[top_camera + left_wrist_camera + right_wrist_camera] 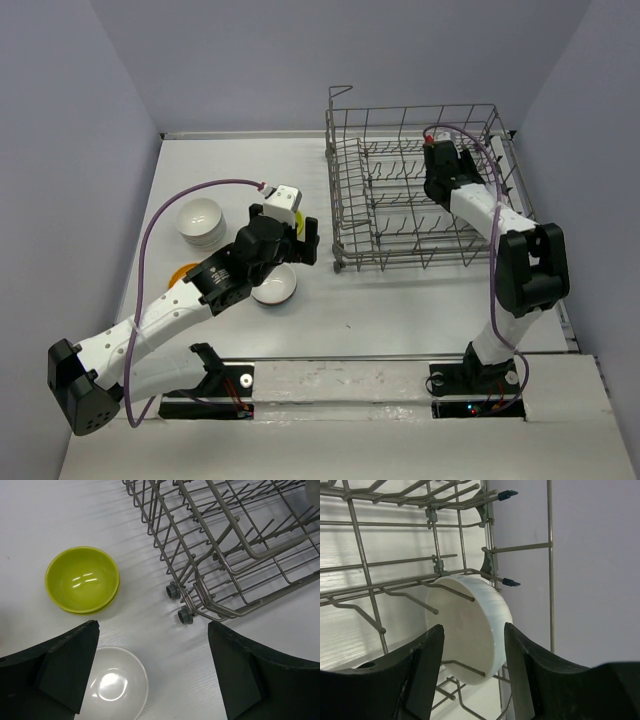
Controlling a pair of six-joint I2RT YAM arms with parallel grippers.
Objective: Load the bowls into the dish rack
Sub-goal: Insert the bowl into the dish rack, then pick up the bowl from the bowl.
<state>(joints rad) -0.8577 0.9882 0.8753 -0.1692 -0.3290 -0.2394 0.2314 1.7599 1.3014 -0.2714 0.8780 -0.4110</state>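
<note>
In the right wrist view a white bowl (pixel 470 625) stands on edge between tines in the far corner of the dish rack (pixel 395 582). My right gripper (pixel 474 626) is open, with a finger on each side of the bowl. My left gripper (pixel 155 662) hangs wide open and empty over the table beside the dish rack's (pixel 235 545) near left corner. Below it are a lime green bowl (pixel 82 580) and a white bowl (pixel 117 685). From above, my left gripper (pixel 283 232) is left of the rack (pixel 420 190) and my right gripper (pixel 437 162) is inside it.
A stack of white bowls (pixel 200 220) sits at the left of the table. An orange bowl (pixel 183 272) shows partly under the left arm. Another white bowl (pixel 275 288) lies just below the left gripper. The rack stands close to the right wall.
</note>
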